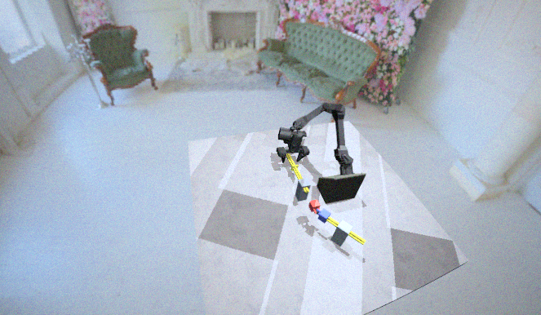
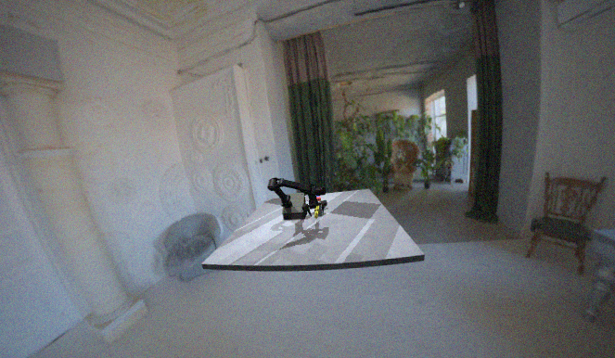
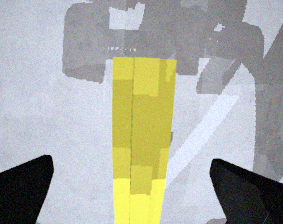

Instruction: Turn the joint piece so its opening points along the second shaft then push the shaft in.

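Observation:
The second shaft (image 1: 297,172) (image 3: 142,115) is yellow with a small cross piece and runs through its dark block (image 1: 301,193). Its short front end points toward the red joint piece (image 1: 314,206), with a gap between them. The joint piece sits on a blue part (image 1: 324,215) at the end of the first yellow shaft (image 1: 357,237), held by a block (image 1: 339,236). Which way its opening faces is too small to tell. My gripper (image 1: 292,158) (image 3: 132,167) is open and empty at the second shaft's far end. The shaft runs between the spread fingertips in the wrist view, with room on both sides.
A dark upright panel (image 1: 341,188) (image 2: 293,215) stands by the arm's base, just right of the second shaft's block. The arm arches above and behind the shaft. The patterned table top (image 1: 243,222) (image 2: 355,210) has its edges well away from the blocks.

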